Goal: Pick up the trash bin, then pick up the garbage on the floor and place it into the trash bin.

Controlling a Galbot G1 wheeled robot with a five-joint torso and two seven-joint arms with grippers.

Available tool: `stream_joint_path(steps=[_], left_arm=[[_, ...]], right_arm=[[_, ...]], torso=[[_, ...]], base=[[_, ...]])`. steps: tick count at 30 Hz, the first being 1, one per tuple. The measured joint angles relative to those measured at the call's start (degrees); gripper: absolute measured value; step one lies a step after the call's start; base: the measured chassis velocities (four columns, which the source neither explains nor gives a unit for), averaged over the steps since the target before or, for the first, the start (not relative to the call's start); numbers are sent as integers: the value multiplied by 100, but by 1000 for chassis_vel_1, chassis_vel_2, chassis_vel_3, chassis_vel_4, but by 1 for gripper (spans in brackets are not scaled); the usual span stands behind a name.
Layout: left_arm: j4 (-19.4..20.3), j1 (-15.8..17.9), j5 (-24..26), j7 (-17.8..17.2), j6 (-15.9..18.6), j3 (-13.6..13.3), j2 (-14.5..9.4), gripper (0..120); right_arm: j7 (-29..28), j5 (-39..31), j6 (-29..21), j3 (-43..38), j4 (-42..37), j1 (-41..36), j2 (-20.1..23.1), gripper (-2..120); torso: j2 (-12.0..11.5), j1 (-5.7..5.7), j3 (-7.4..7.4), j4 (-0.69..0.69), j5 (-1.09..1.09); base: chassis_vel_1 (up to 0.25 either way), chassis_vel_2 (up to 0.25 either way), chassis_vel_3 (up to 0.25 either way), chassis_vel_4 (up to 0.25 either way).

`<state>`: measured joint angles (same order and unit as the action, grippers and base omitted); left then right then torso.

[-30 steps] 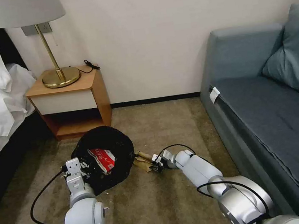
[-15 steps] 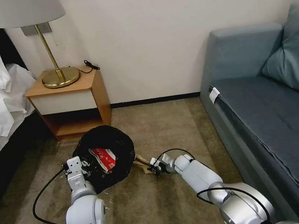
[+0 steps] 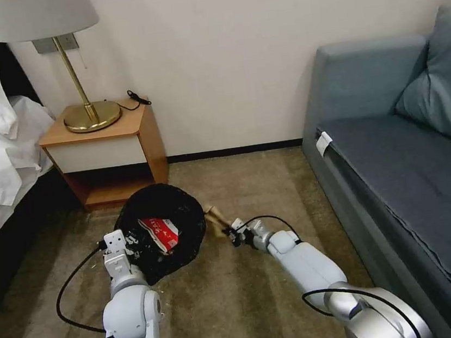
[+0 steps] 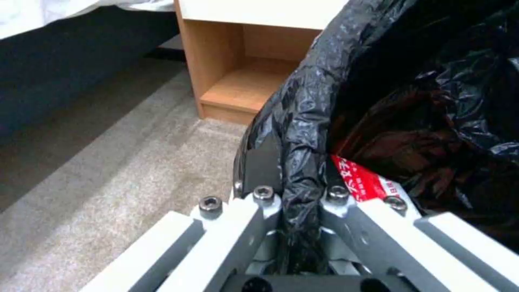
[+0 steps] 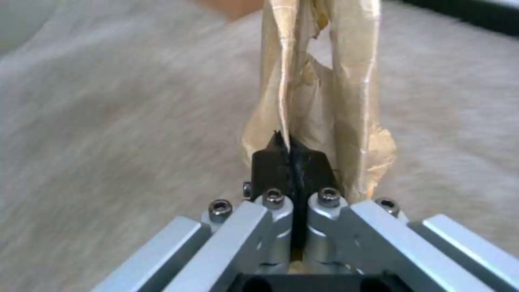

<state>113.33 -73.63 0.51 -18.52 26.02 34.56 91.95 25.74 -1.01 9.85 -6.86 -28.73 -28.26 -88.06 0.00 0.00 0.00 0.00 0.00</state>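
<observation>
Here, bin (image 3: 162, 237) is held off carpet (image 3: 237, 310) by left gripper (image 4: 294, 194), fingers clamped on bag-covered rim; red-and-white packet (image 3: 159, 234) is seen inside. Just right of rim, tan paper (image 3: 213, 215) is pinched by right gripper (image 3: 233, 237), jaws closed. Paper's long axis is pointed away from fingertips, toward bin.

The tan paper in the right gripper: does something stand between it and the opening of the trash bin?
The bin's side and rim do. The right gripper is shut on the tan paper, beside the trash bin, with bare carpet around. The left gripper clamps the bin's near rim on the other side. A red-and-white packet lies inside.
</observation>
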Motion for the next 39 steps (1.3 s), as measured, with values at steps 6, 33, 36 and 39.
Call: stream_joint_path(steps=[6, 33, 36, 39], left_arm=[[-28, 3, 19, 1, 3, -4, -45, 2], [-303, 286, 18, 22, 13, -89, -36, 2], [-314, 296, 17, 27, 13, -94, -33, 2], [-342, 318, 13, 36, 8, -95, -20, 2]], right_arm=[[-525, -814, 40, -16, -477, 21, 144, 0], [-1513, -1757, -424, 2115, -4959, -12, 896, 0], [-1529, -1800, -475, 2175, -5118, -53, 958, 0], [-1558, -1852, -530, 2290, -5343, -163, 1061, 0]], torso=[[0, 0, 0, -1, -1], [0, 0, 0, 0, -1], [1, 0, 0, 0, 0], [0, 0, 0, 0, 0]], base=[[0, 0, 0, 0], [0, 0, 0, 0], [0, 0, 0, 0], [0, 0, 0, 0]])
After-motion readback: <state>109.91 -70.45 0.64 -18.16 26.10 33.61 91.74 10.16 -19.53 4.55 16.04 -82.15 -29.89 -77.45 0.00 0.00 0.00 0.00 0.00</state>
